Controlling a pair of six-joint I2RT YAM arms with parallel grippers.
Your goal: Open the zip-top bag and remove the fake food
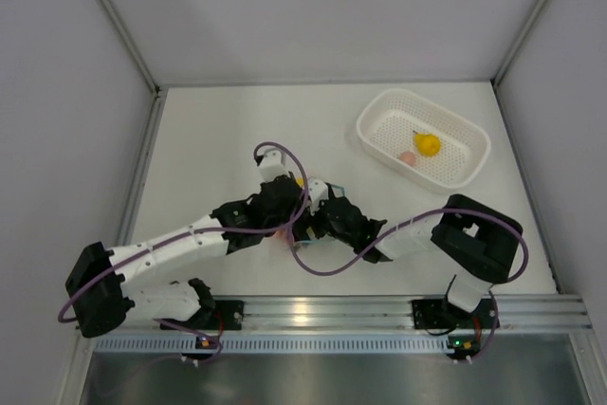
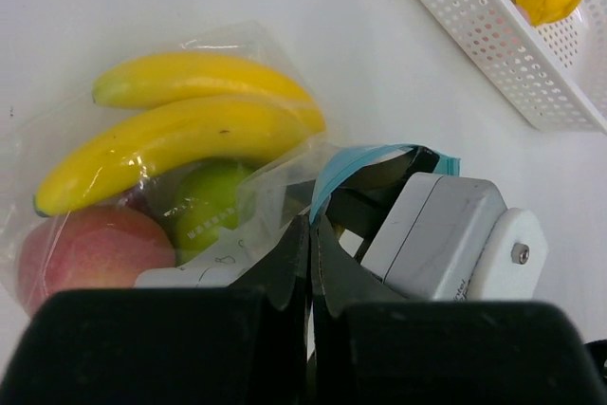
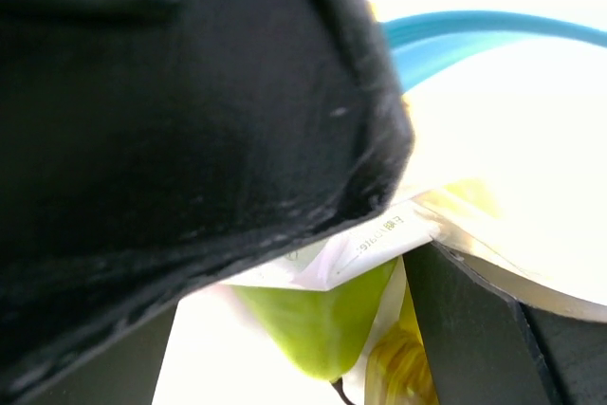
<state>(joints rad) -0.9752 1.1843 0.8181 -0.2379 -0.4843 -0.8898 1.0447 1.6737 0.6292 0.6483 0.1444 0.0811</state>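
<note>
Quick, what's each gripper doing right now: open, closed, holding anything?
Left gripper: closed, pinching the zip-top bag at its clear edge.
Right gripper: closed on the zip-top bag near its blue zip strip.

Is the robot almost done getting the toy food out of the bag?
Partway. A yellow piece and a pink piece lie in the basket. The left fingers pinch the zip-top bag near its blue strip. Left inside: bananas, pear and a reddish fruit.
</note>
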